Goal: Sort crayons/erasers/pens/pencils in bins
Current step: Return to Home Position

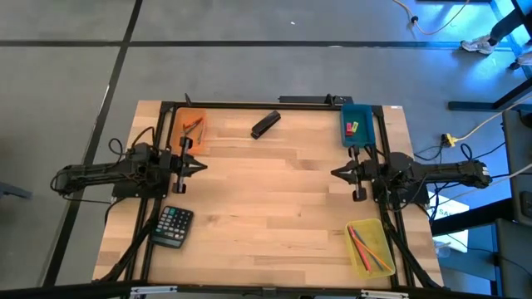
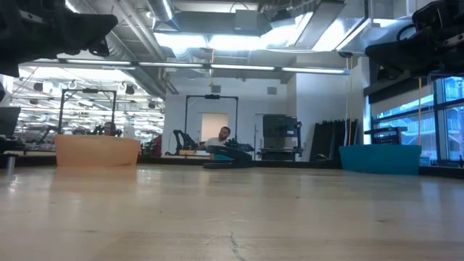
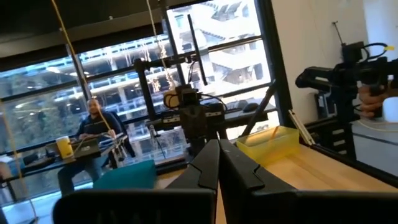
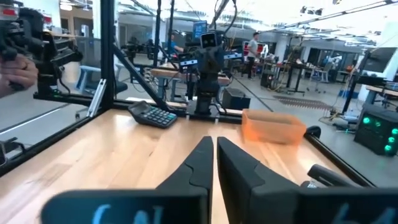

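From above, the left gripper (image 1: pixel 199 166) hangs over the left side of the table (image 1: pixel 274 208), fingers pressed together on nothing; the right gripper (image 1: pixel 337 173) faces it from the right side, likewise closed and empty. Tools lie in the orange bin (image 1: pixel 184 143) at the far left corner; the erasers (image 1: pixel 352 128) sit in the teal bin (image 1: pixel 366 116) at the far right; pens and pencils (image 1: pixel 364 242) fill the yellow bin (image 1: pixel 382 237) at the near right. A black bar (image 1: pixel 265 124) lies between the two far bins, and a calculator (image 1: pixel 173 226) rests near left.

At table height, the orange bin (image 2: pixel 96 151) and teal bin (image 2: pixel 379 158) stand well apart; a person (image 2: pixel 223 136) sits far behind.

The left wrist shows its fingers (image 3: pixel 208 168) meeting, with the yellow bin (image 3: pixel 270 144) beyond.

The right wrist shows its fingers (image 4: pixel 200 163) nearly touching; calculator (image 4: pixel 154 115) and orange bin (image 4: pixel 272 126) lie ahead.
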